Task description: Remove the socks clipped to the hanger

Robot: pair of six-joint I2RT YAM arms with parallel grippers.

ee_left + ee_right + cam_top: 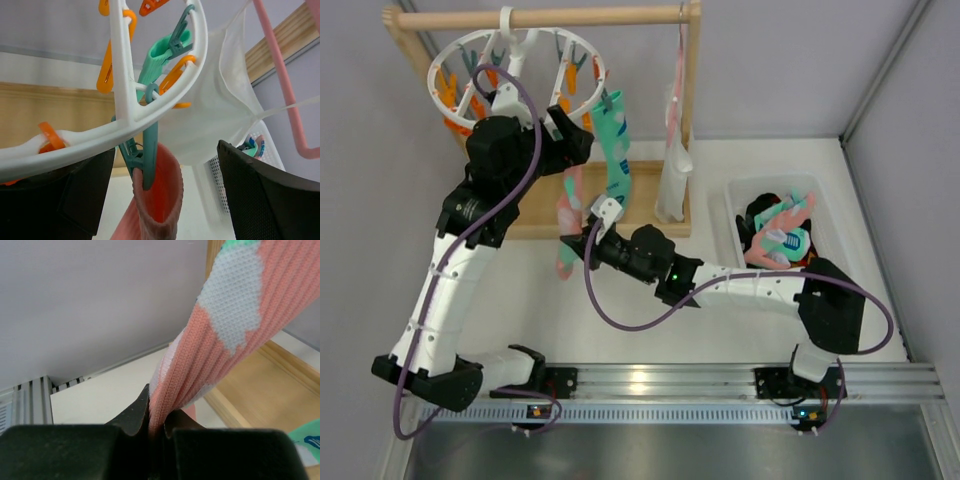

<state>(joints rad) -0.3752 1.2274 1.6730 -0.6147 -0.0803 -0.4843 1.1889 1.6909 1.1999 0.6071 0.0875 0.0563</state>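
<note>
The white hanger (515, 75) hangs from the wooden rod at the upper left. A pink sock (570, 210) and a mint-green sock (617, 160) hang from its clips. My left gripper (563, 132) is raised to the ring and open. In the left wrist view its fingers (270, 195) stand on either side of a teal clip (145, 150) that pinches the pink sock's cuff (160, 200), under the ring (125, 75). My right gripper (580, 243) is shut on the pink sock's lower part, which runs taut up from the jaws (220, 335) in the right wrist view.
The wooden rack (692, 110) stands on its base board (640, 195). A long pale cloth (675, 165) hangs on a pink hanger at the rod's right end. A white bin (745, 195) at the right holds several socks. Grey walls close in at the left and back.
</note>
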